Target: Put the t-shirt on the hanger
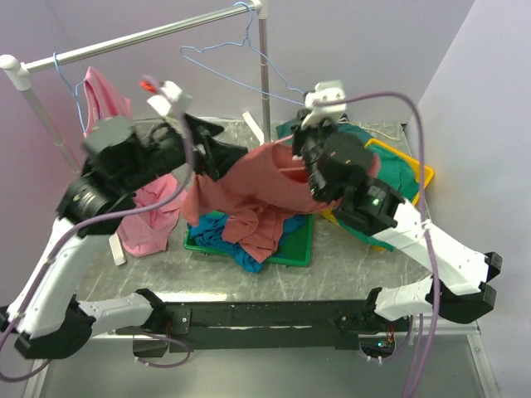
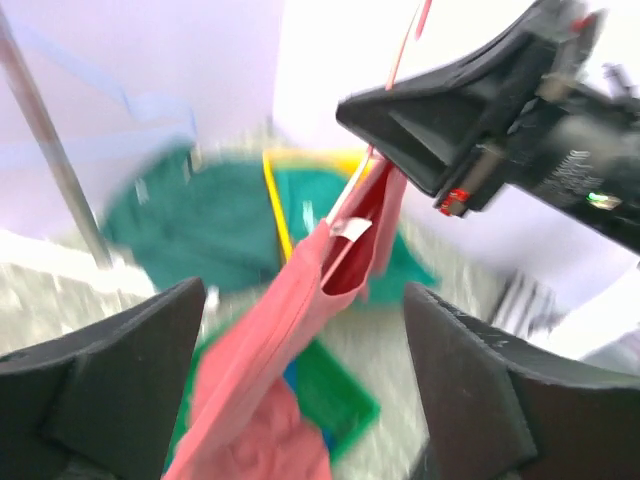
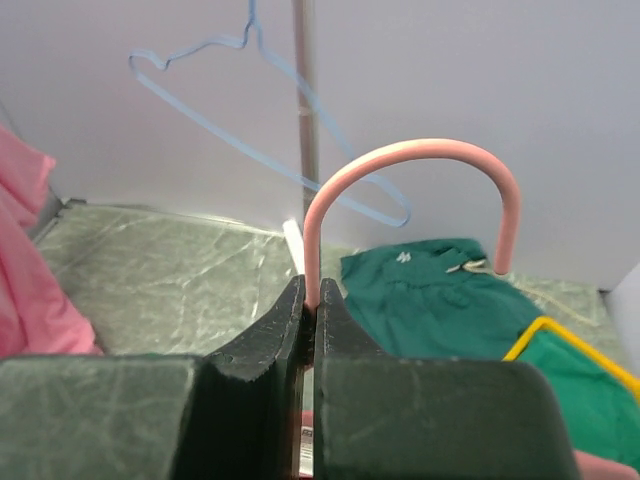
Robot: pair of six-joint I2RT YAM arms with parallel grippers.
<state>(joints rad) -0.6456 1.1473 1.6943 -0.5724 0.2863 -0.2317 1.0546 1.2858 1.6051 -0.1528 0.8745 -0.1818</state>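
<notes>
Fingers of the right gripper (image 3: 312,300) are clamped shut on the stem of the coral-pink hanger (image 3: 415,148), its hook arching above them, while the salmon-red t-shirt (image 1: 257,189) droops below those fingers and stretches ahead of the left gripper (image 2: 300,300), whose fingers stand wide apart, holding nothing.

A robotics lab: lilac walls (image 1: 373,50), marbled table (image 1: 348,267), clothes rail (image 1: 133,39), green garment tray (image 1: 302,245).

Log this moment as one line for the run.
left hand open, empty | right hand shut on hanger | t-shirt draped from right hand down into green tray
</notes>
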